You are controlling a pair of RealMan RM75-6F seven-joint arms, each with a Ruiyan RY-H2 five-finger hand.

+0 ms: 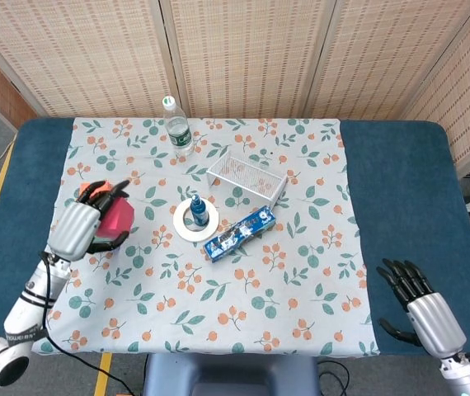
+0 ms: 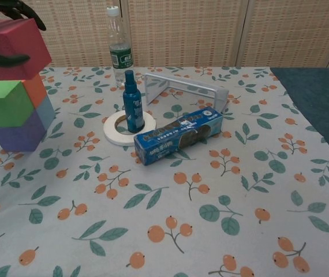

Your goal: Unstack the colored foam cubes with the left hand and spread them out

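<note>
Woven reed screens [image 1: 243, 49] back a blue table [image 1: 396, 190] draped in a cloth printed with leaves and orange berries [image 1: 243, 289], and the action sits at its left edge. The left hand [image 1: 82, 227] has the pink foam cube [image 2: 15, 49] clamped between its dark fingers [image 2: 8, 7] above and thumb below, carried up in the air clear of the pile, presumably so it can travel without knocking the others. Below it in the chest view, the rest of the stack waits: green cube [image 2: 6, 104] on a purple cube [image 2: 17, 133], with an orange cube [image 2: 36, 89] and a blue one behind. Mid-table there's a white wire basket [image 1: 247, 177], a blue biscuit box [image 1: 239, 233], a water bottle [image 1: 176, 128], and a blue spray bottle [image 1: 199, 210] standing inside a tape ring [image 1: 195, 221]. The right hand [image 1: 429, 309] idles at the near right corner, fingers spread, holding nothing.
</note>
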